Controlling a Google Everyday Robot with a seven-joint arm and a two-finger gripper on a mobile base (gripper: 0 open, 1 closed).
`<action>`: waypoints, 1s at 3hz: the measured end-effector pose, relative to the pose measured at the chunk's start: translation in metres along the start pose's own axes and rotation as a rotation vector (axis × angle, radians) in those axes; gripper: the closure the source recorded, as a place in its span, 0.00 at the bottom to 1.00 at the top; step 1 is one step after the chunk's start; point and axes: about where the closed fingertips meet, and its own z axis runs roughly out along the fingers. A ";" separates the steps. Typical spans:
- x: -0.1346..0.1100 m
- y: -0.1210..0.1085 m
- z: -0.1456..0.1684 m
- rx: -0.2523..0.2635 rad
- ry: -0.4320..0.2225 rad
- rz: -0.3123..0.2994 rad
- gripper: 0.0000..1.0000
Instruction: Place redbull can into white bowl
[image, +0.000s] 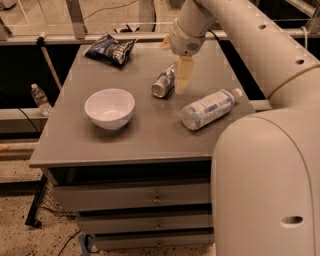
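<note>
The redbull can (163, 83) lies on its side near the middle of the grey table (140, 135), its shiny end facing front left. The white bowl (110, 108) stands upright to the can's front left, apart from it and with nothing in it. My gripper (182, 80) hangs from the arm coming in from the upper right. Its pale fingers (183, 74) point down right beside the can's right side, close to the can or touching it. The can still rests on the table.
A clear plastic bottle (206, 108) with a white label lies on its side to the right of the can. A dark blue snack bag (112, 49) lies at the table's back left. A small bottle (39, 99) stands on a grey rail left of the table. My body (265, 185) fills the lower right.
</note>
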 end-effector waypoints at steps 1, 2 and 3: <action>-0.007 0.001 0.011 -0.023 0.000 -0.019 0.00; -0.010 0.002 0.020 -0.045 -0.012 -0.024 0.00; -0.009 0.004 0.031 -0.075 -0.031 -0.010 0.00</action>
